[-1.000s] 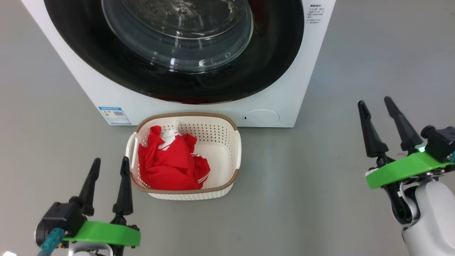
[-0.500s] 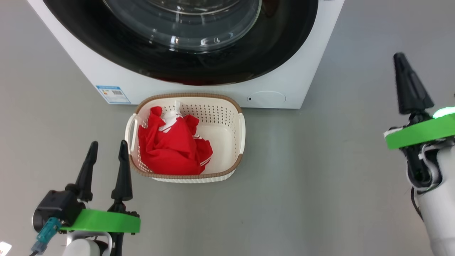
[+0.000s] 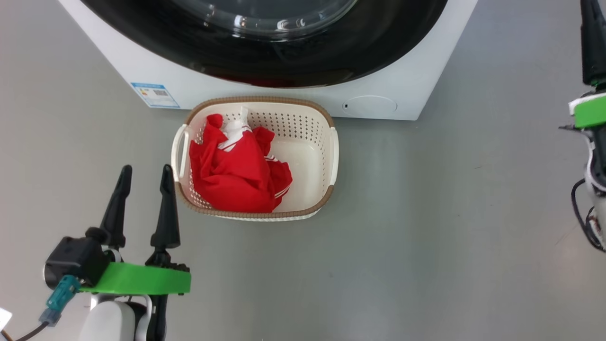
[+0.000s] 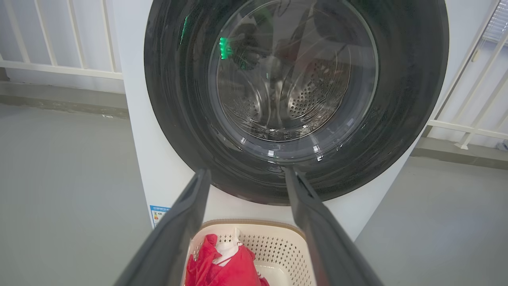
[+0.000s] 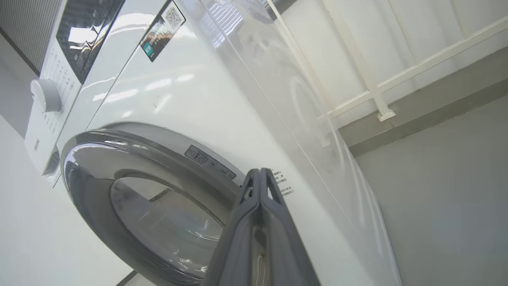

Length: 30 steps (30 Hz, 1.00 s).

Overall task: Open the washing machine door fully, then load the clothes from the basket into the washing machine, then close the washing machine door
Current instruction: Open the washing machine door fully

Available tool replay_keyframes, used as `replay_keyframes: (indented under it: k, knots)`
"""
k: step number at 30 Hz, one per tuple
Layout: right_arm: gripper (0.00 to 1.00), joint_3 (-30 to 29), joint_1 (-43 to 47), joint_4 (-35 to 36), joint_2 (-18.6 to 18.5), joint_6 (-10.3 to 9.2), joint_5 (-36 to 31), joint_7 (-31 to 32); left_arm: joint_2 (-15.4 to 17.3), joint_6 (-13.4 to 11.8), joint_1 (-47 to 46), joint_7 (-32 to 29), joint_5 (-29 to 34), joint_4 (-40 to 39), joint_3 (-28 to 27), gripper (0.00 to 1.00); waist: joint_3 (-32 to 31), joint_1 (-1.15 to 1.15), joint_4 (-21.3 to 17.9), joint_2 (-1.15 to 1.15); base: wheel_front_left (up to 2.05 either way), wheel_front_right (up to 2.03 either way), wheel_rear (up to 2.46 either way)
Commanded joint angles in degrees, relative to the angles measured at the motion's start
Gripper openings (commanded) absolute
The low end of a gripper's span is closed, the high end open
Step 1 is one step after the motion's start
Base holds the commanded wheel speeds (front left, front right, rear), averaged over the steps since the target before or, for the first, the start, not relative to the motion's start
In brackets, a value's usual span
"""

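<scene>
The washing machine (image 3: 407, 90) stands at the top of the head view, and its glossy black washing machine door (image 3: 265, 52) lies flat against the front. Right before it, the cream basket (image 3: 326, 142) holds the red clothes (image 3: 236, 175) in its left half. My left gripper (image 3: 146, 168) is open just left of the basket; in its wrist view the left gripper (image 4: 247, 171) points at the door (image 4: 397, 99) above the clothes (image 4: 230, 270). My right gripper (image 5: 260, 171) is shut on nothing, raised beside the machine's right front near the door's rim (image 5: 91, 178). Its dark fingers (image 3: 592, 47) show at the far right edge.
Grey floor (image 3: 426, 227) spreads open around the basket and to the right of the machine. A white railing (image 5: 377, 91) and a low kerb run behind the machine. A blue sticker (image 3: 155, 94) and round filter cap (image 3: 371, 105) sit low on its front.
The right gripper has shut its fingers and risen up along the right edge of the head view. The head camera has shifted, so machine and basket sit differently. The left gripper stays open.
</scene>
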State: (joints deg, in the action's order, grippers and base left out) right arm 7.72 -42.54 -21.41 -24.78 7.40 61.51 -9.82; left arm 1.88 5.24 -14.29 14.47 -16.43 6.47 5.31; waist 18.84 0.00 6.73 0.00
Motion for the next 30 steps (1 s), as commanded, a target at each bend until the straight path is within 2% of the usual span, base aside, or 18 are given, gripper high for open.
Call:
replay_keyframes:
  k: [1, 7, 13, 22, 30]
  knots:
    - [0.00, 0.9, -1.2, 1.0, -1.2, 0.09, 2.4, 1.1, 1.0, -0.5, -1.3, 0.5, -0.3, -2.0, -1.5, 1.00, 0.7, 0.00, 0.6, 0.00, 0.00, 0.00, 0.00]
    - [0.00, 2.7, -6.0, -1.3, -4.0, 0.09, 10.9, 7.4, 1.0, -0.6, -1.8, 0.5, -0.4, -3.1, -1.0, 1.00, 2.3, 0.00, 1.3, 0.00, 0.00, 0.00, 0.00]
    - [0.00, 3.9, -10.8, -4.1, -5.0, 0.09, 17.7, 13.1, 1.0, -0.8, -2.2, 0.5, -0.6, -3.4, -0.5, 1.00, 3.9, 0.00, 1.9, 0.00, 0.00, 0.00, 0.00]
    - [0.00, 3.0, -18.2, -9.6, -3.6, 0.09, 28.3, 24.7, 1.0, -1.2, -3.1, 0.5, -1.3, -3.6, 0.3, 1.00, 6.2, 0.00, 3.1, 0.00, 0.00, 0.00, 0.00]
    - [0.00, 3.1, -24.4, -14.3, -2.3, 0.09, 31.8, 31.3, 1.0, -1.8, -3.9, 0.5, -2.3, -3.8, 1.2, 1.00, 8.1, 0.00, 4.5, 0.00, 0.00, 0.00, 0.00]
